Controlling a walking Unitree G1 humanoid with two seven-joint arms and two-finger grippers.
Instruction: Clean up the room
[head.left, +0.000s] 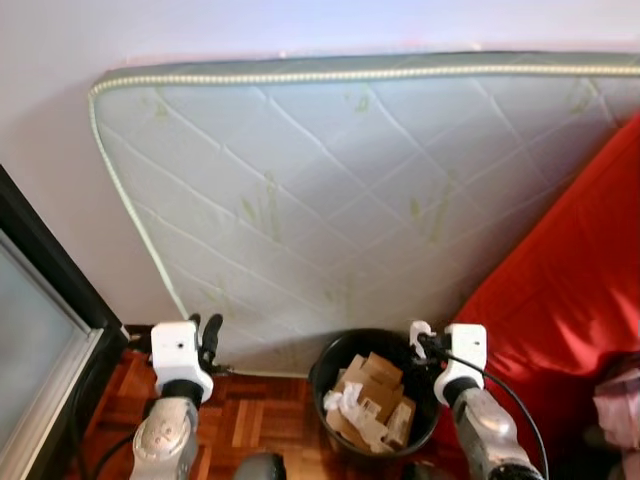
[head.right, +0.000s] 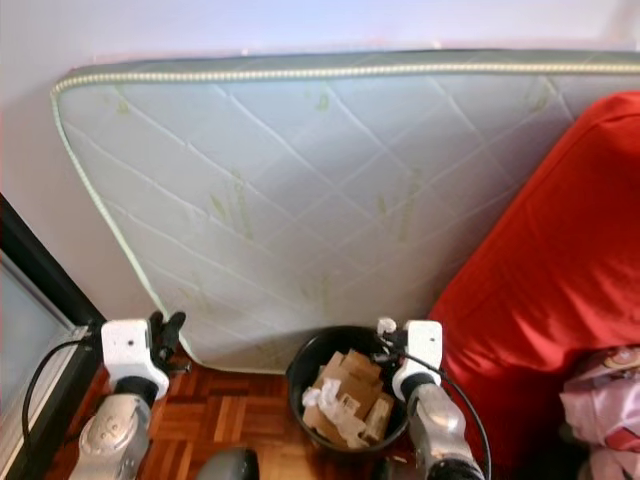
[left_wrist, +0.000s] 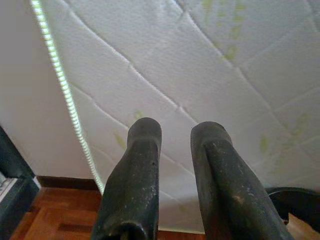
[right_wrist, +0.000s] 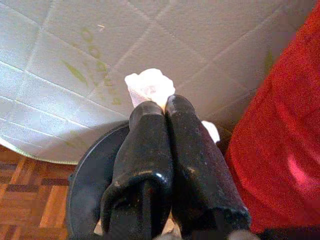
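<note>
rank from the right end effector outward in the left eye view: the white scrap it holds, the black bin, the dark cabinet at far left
1. White scrap, pinched in the right end effector.
2. Black bin, just below and to its left.
3. Dark cabinet, far across on the robot's left.

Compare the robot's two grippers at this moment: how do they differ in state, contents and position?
The left gripper has its fingers apart and holds nothing; the right gripper is shut on a crumpled white tissue. The left gripper sits above the wooden floor beside the bin; the right gripper is over the rim of the black bin. Both are raised in front of the mattress leaning on the wall.
</note>
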